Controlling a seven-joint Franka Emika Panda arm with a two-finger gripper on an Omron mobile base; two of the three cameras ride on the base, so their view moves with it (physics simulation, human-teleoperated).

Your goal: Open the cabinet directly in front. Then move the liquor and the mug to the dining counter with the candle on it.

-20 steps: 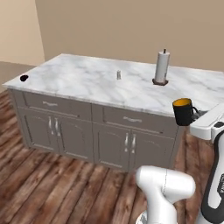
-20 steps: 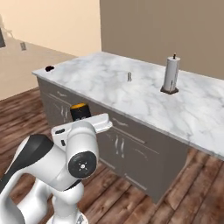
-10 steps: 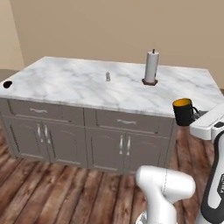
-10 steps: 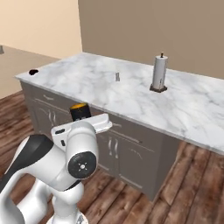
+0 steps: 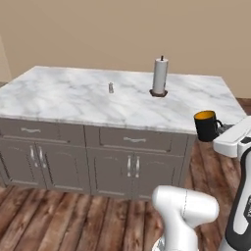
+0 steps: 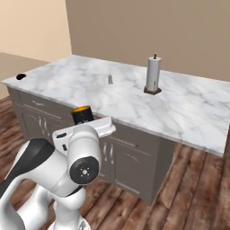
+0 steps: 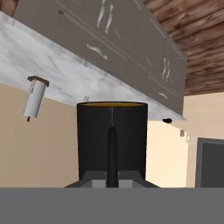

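You have the mug (image 7: 112,138) right up against the camera in the hand view, its handle facing you dead centre and the orange-yellow inside showing as a thin line at the rim. The jaws are clamped on the mug: their tips sit at its base on either side of the handle, nearly together. That view is rolled over, so the table hangs upside down above the mug.

From the left base view, the gripper (image 5: 221,131) holds the mug (image 5: 206,125) upright in the air, off the right end of the table (image 5: 63,105) and a little above its marble top, not touching it. In the right base view the mug (image 6: 82,115) sits just above the white hand, in front of the table's (image 6: 197,112) near edge, over the wooden floor (image 6: 188,193).

Farther out on the marble, the small grey candle (image 5: 111,87) stands near the middle, well apart from the mug. To its right stands the paper-towel roll (image 5: 160,76) on its brown base, toward the back edge. In the right base view you also see a small dark object (image 6: 20,77) at the far left corner of the top; what it is you cannot tell.
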